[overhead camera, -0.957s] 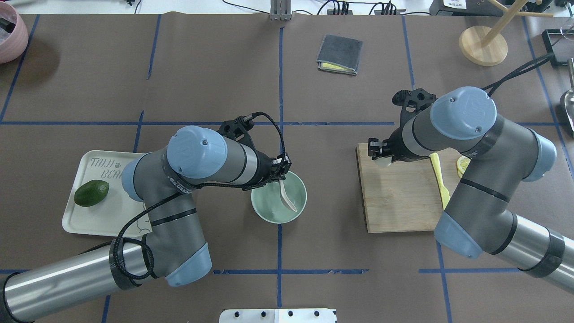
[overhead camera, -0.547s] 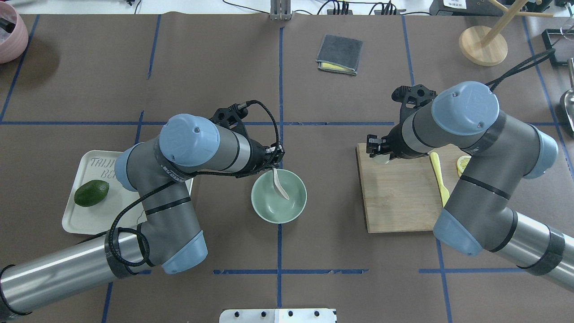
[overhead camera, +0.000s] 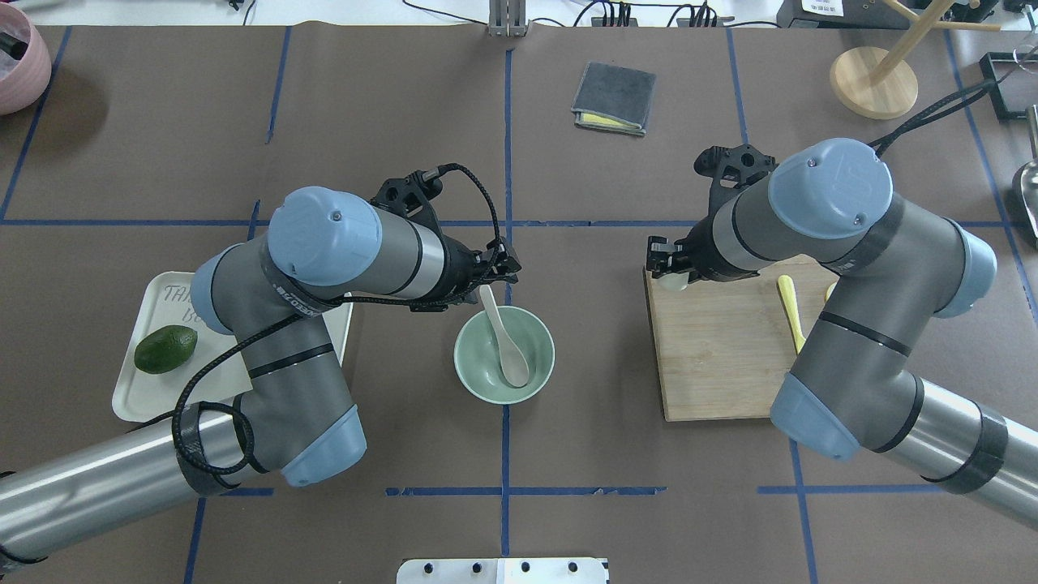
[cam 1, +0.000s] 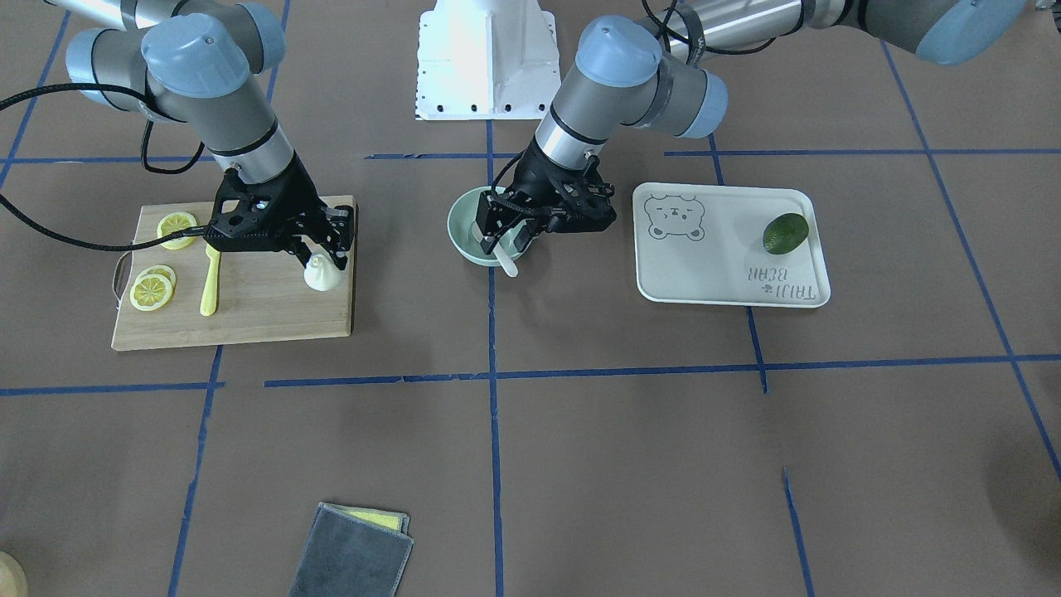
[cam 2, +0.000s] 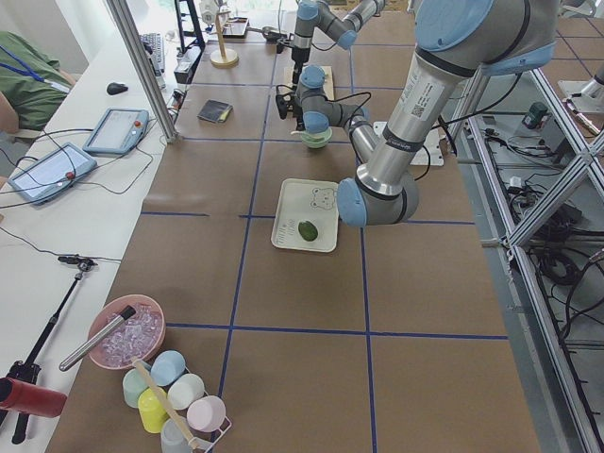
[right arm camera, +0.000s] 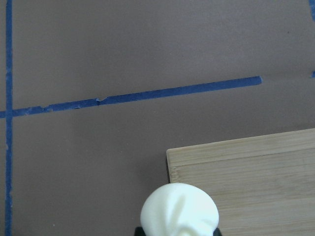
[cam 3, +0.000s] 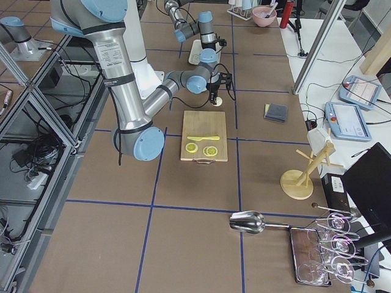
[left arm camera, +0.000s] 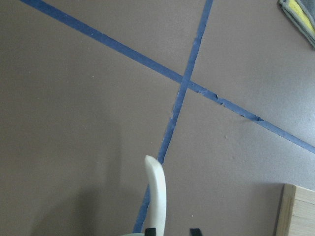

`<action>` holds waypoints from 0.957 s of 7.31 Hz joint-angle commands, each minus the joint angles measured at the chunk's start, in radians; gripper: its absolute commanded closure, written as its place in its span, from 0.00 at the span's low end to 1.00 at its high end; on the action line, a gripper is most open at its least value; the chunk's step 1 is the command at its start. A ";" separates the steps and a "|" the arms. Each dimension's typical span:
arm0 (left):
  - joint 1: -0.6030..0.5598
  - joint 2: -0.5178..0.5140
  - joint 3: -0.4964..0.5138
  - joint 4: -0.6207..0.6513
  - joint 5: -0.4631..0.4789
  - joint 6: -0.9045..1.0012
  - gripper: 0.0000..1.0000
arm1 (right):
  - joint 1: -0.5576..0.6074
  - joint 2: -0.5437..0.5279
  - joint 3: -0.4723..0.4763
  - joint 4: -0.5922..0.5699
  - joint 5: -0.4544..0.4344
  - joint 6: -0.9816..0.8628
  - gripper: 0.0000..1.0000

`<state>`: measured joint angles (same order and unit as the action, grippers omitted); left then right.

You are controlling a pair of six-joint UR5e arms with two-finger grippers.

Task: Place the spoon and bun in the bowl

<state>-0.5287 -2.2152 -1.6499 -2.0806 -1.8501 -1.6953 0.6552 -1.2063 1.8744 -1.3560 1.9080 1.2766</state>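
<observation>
Midway | spoon lay in bowl, handle over rim; left gripper open beside handle; that step looked done | bun at board corner, pinched by right gripper | next: carry bun to bowl; release beside spoon

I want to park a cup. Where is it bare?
Bare: the table between the bowl and the cutting board, and the board's middle. Crowded: the bowl's far rim by the left gripper, the board's corner where the right gripper holds the bun.
</observation>
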 commanded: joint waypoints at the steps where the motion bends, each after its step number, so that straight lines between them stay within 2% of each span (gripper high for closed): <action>1: -0.100 0.076 -0.092 0.031 -0.122 0.084 0.00 | -0.046 0.059 0.000 0.000 -0.007 0.088 0.50; 2: -0.147 0.107 -0.163 0.115 -0.133 0.176 0.00 | -0.086 0.095 -0.001 0.000 -0.013 0.148 0.50; 4: -0.246 0.124 -0.255 0.297 -0.136 0.360 0.00 | -0.196 0.164 -0.007 -0.005 -0.126 0.254 0.49; 7: -0.417 0.253 -0.280 0.338 -0.139 0.676 0.00 | -0.281 0.281 -0.095 -0.017 -0.219 0.309 0.47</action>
<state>-0.8795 -2.0155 -1.9240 -1.7525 -1.9878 -1.1507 0.4001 -0.9662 1.8188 -1.3713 1.7207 1.5725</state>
